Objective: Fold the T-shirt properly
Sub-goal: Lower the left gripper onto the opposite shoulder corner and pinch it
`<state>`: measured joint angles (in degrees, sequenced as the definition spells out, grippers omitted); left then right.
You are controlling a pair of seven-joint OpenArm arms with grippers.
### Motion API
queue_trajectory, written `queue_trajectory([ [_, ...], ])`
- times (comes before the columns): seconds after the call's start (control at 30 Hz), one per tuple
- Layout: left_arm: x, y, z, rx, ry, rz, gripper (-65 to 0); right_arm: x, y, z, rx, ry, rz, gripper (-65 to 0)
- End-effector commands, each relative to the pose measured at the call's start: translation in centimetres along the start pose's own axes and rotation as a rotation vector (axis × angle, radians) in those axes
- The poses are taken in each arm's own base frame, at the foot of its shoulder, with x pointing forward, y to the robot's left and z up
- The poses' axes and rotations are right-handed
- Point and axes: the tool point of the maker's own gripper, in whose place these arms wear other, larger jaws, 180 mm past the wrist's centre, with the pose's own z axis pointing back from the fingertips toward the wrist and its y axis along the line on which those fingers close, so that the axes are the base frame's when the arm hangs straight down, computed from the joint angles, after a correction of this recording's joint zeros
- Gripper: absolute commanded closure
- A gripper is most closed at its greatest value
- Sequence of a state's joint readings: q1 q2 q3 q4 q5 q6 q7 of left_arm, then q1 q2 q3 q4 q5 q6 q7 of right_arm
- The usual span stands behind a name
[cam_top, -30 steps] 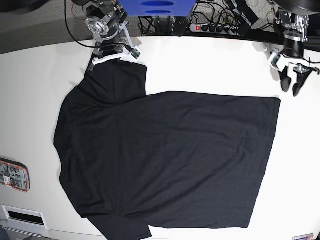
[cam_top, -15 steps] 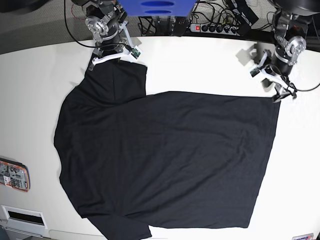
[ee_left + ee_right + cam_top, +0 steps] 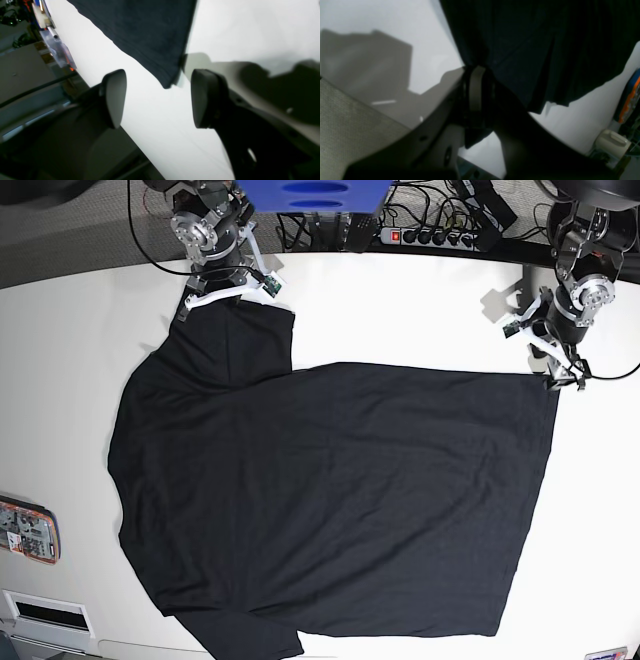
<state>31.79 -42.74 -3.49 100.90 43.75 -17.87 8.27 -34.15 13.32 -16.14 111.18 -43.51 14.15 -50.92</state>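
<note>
The T-shirt [image 3: 330,490] lies spread flat on the white bench [image 3: 400,310], sleeves toward the base view's left and hem toward its right.

The left gripper [image 3: 157,97] has changed most. A second ago it hung over bare bench, well clear of the cloth, with its jaws narrower. It has since swung in and dropped to the hem's far corner [image 3: 166,83], and its jaws now stand wide apart. In the left wrist view the corner's tip sits just ahead of the gap, slightly nearer the right-hand pad. The left gripper holds nothing; the cloth is not yet between the pads.

The right gripper [image 3: 476,90] has not moved. It stays clamped on the edge of the sleeve [image 3: 240,330] at the bench's far side, with black fabric bunched between its closed jaws in the right wrist view.

With one end already pinned, I judge this to be the approach to the second grasp. The next move calls for a short advance onto the corner, then a close, before any lift or fold can begin. The thin fabric may slide away rather than enter the jaws.
</note>
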Motion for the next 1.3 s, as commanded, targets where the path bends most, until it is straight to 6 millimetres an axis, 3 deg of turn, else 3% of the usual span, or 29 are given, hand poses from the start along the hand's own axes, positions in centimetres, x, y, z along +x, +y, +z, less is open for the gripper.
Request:
queue_trajectory([
  [0.0,-0.4,1.1,0.1,0.030,0.009,-0.019,-38.9,0.2,0.0,0.3,0.002,-0.010,-0.002,0.0],
  [0.2,-2.7,-1.6,-0.3,-0.093,0.057,-0.044,-38.9,0.2,0.0,0.3,0.002,-0.010,-0.002,0.0],
  [0.3,-3.2,-1.6,-1.1,-0.111,0.066,-0.007,-38.9,0.2,0.0,0.3,0.003,-0.010,-0.003,0.0],
  [0.53,-2.8,-2.1,-3.8,-0.148,0.062,-0.007,-38.9,0.3,0.0,0.3,0.003,-0.013,-0.004,0.0],
  [0.67,-1.6,-2.5,-5.1,-0.173,0.039,-0.039,-38.9,0.4,0.1,0.4,0.004,-0.014,-0.006,0.0],
  [0.87,-2.2,-2.4,-6.0,-0.181,0.059,-0.040,-37.9,0.4,0.1,0.4,0.004,-0.014,-0.006,0.0],
  [0.93,-2.1,-2.5,-6.0,-0.182,0.055,-0.040,-33.3,0.4,0.1,0.4,0.004,-0.014,-0.006,0.0],
  [1.0,-2.1,-2.5,-6.0,-0.182,0.053,-0.040,-23.3,0.4,0.1,0.4,0.004,-0.014,-0.006,0.0],
  [1.1,-2.0,-2.5,-6.0,-0.182,0.050,-0.039,0.0,0.4,0.1,0.4,0.004,-0.015,-0.007,0.0],
  [1.27,-2.0,-1.5,-6.1,-0.153,0.051,-0.031,0.0,0.4,0.1,0.4,0.004,-0.016,-0.007,0.0],
])
